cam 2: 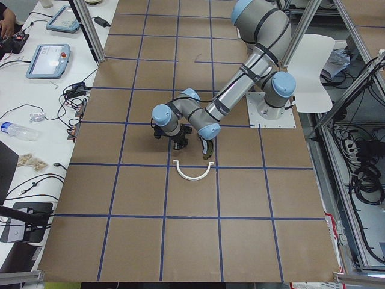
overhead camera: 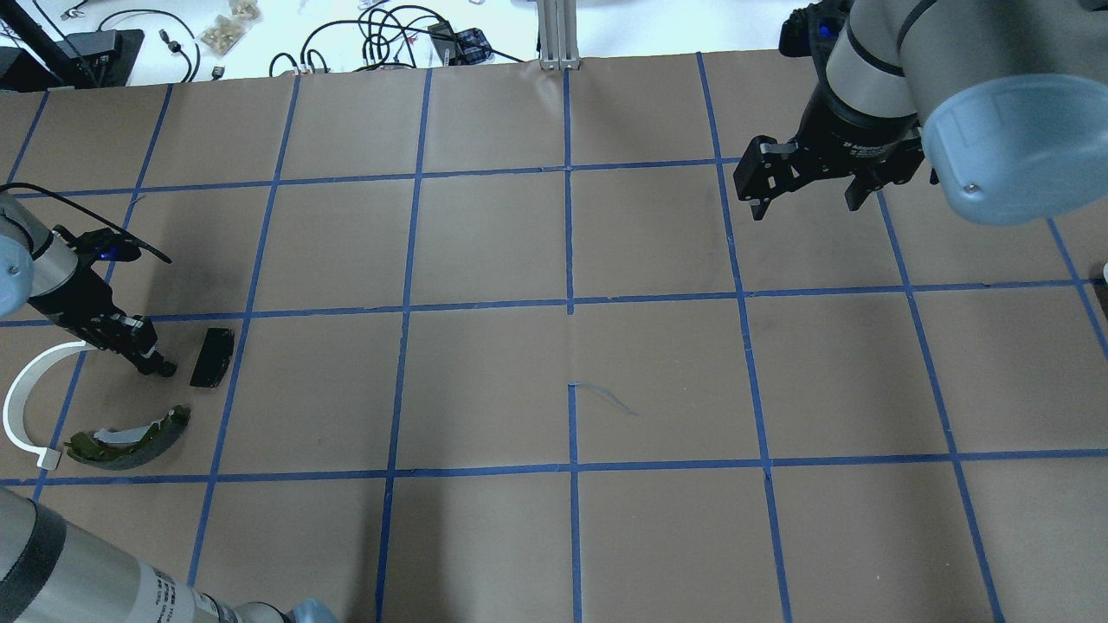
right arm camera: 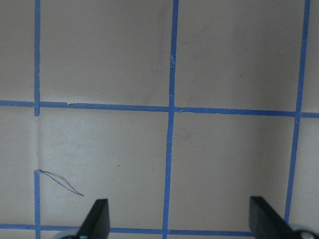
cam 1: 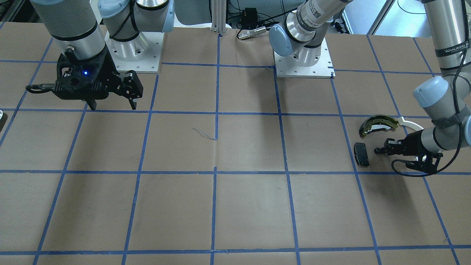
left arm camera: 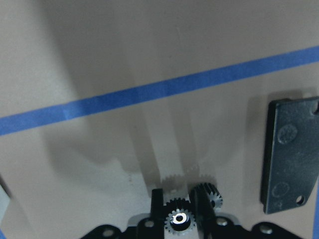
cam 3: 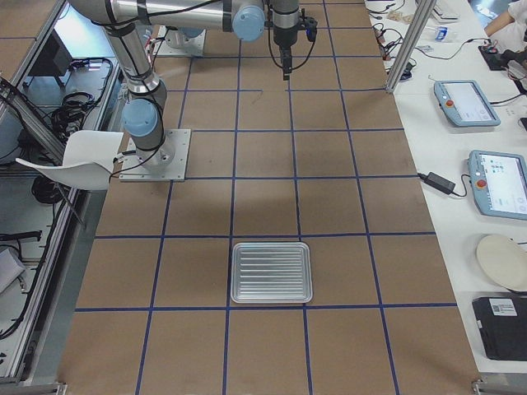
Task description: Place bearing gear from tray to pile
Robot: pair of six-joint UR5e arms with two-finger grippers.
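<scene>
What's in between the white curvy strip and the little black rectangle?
The left gripper, holding a small gear, sits between the white strip and the black pad. The overhead view shows it best.

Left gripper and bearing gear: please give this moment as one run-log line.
left gripper: shut on bearing gear | place: at pile, beside black pad | gear: not yet released | right gripper: open, empty
</scene>
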